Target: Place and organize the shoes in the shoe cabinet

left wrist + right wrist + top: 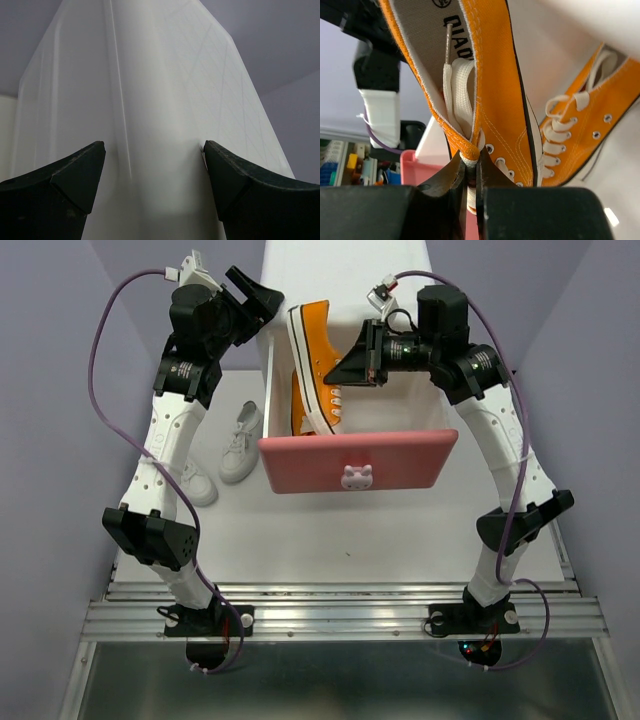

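The white shoe cabinet (pixel 345 265) stands at the back, its upper drawer (pixel 358 462) with the pink front pulled out toward me. My right gripper (pixel 350 368) is shut on the tongue and lace edge of an orange sneaker (pixel 318 345), holding it tilted over the open drawer; the grip shows in the right wrist view (pixel 471 161). A second orange sneaker (pixel 300 408) lies in the drawer and shows in the right wrist view (pixel 590 125). Two white sneakers (pixel 240 440) lie on the table left of the cabinet. My left gripper (pixel 262 300) is open at the cabinet's left wall (pixel 155 100).
A bunny knob (pixel 357 477) sits on the drawer front. One white sneaker (pixel 197 486) is partly hidden by my left arm. The lower drawer is hidden under the open one. Purple walls close in on both sides.
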`<state>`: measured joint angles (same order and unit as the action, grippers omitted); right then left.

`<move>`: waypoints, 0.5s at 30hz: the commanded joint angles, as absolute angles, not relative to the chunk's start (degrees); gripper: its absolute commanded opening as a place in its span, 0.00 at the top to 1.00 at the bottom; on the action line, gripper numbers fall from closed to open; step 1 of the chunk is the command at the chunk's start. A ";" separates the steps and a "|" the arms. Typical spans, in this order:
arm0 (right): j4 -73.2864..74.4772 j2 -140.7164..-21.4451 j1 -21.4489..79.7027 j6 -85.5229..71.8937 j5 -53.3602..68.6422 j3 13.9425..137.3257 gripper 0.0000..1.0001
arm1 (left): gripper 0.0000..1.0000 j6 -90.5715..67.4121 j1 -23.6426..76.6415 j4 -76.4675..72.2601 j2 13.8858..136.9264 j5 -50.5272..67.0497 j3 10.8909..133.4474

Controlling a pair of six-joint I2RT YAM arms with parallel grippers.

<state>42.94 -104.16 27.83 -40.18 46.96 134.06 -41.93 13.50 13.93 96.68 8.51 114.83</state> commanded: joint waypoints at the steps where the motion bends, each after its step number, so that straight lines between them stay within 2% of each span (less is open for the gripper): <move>1: 50.08 -100.72 28.30 -32.09 49.40 136.31 0.99 | 0.10 -35.16 12.30 34.72 102.83 4.40 110.65; 11: 64.06 -100.90 28.30 -24.43 40.79 138.07 0.99 | 0.11 -35.86 12.30 33.75 102.92 4.92 110.04; 15: 67.41 -101.34 28.30 -23.91 32.37 139.13 0.99 | 0.11 -36.04 12.30 33.57 103.18 5.36 110.13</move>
